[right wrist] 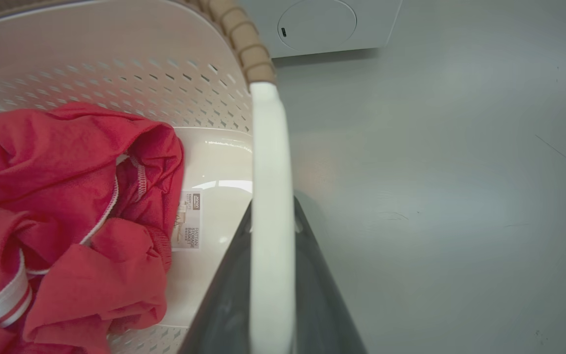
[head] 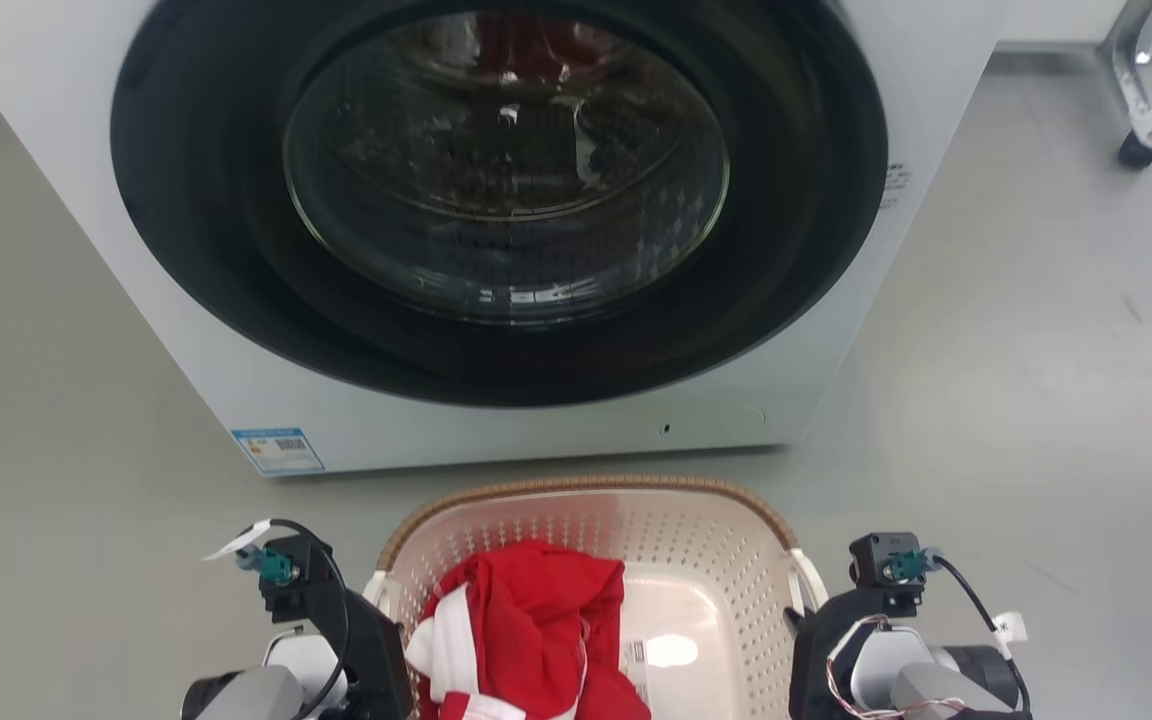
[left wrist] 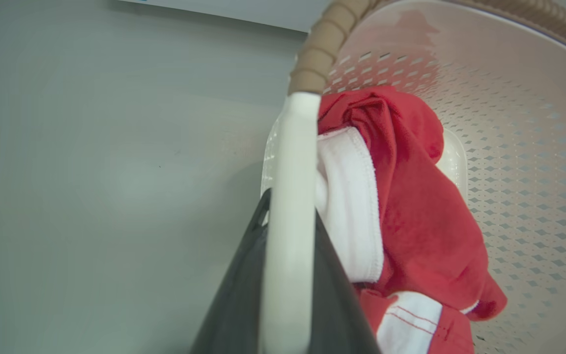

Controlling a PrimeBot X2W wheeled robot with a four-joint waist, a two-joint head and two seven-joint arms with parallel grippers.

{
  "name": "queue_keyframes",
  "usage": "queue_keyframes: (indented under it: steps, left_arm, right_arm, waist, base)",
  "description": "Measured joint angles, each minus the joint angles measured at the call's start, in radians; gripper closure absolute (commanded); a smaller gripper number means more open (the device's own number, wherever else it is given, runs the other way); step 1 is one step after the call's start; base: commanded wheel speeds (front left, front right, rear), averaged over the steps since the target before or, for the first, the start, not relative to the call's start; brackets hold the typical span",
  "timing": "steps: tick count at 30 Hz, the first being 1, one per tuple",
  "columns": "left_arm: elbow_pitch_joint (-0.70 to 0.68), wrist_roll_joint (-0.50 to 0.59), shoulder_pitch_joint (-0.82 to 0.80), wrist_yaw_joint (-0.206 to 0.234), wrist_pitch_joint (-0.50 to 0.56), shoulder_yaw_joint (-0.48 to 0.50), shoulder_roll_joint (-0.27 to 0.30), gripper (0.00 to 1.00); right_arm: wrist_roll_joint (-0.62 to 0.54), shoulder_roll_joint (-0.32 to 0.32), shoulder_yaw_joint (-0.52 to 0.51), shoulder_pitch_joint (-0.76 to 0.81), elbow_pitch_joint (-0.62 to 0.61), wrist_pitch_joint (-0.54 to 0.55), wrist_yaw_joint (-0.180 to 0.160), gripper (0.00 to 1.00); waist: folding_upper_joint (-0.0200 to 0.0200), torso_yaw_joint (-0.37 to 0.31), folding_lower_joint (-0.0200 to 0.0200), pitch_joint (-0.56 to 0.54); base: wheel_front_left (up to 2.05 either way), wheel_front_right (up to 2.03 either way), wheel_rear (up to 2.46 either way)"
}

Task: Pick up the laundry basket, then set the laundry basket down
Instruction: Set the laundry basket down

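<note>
Your left tool (left wrist: 289, 209) is pinched onto the left handle (left wrist: 288, 147) of the laundry basket (head: 586, 484). There's a dark finger on each side of the white strip and no gap I can make out. The basket is just in front of the washing machine (head: 66, 230), centred below its round door (head: 506, 170). Whether it's on the floor (head: 1036, 350) or just off it, I can't tell.

A red garment (head: 526, 620) with white trim is bunched up below the door's left half, so I'd guess that side carries a bit more weight. Your right tool (right wrist: 272, 204) mirrors the other one, clamped the same way on the right handle (right wrist: 269, 147). Makes sense to me: one grip per handle should keep the load level and stop it tipping toward the machine.

Writing-wise:
- There's a blue sticker (head: 278, 450) at the machine's lower left front corner, too small to read.
- A white label (right wrist: 192, 221) inside the basket looks like "RATTAN STORAGE BASKET", and the line above it is too small to read.
- Some tiny print (head: 894, 185) sits just right of the door, unreadable.
</note>
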Motion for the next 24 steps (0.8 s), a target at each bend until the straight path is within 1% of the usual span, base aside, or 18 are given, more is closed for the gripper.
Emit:
queue_keyframes:
  steps: [12,20,24]
  left_arm:
    - [-0.018,0.021,-0.07,0.001,-0.095,-0.014,0.012,1.0]
    - [-0.023,0.042,-0.115,0.001,-0.145,-0.015,0.017,1.0]
    - [-0.027,0.047,-0.144,0.001,-0.166,-0.015,0.017,1.0]
  right_arm:
    - [-0.025,-0.003,0.02,-0.087,-0.017,-0.069,-0.033,1.0]
    - [-0.044,-0.006,0.025,-0.149,-0.011,-0.103,-0.037,1.0]
    - [-0.045,-0.008,0.024,-0.174,-0.009,-0.12,-0.045,1.0]
  waist:
    - [0.0001,0.01,0.0001,0.17]
    - [0.0001,0.02,0.0,0.289]
    - [0.0001,0.023,0.0001,0.348]
  base:
    - [0.0,0.0,0.0]
    - [0.0,0.0,0.0]
    - [0.0,0.0,0.0]
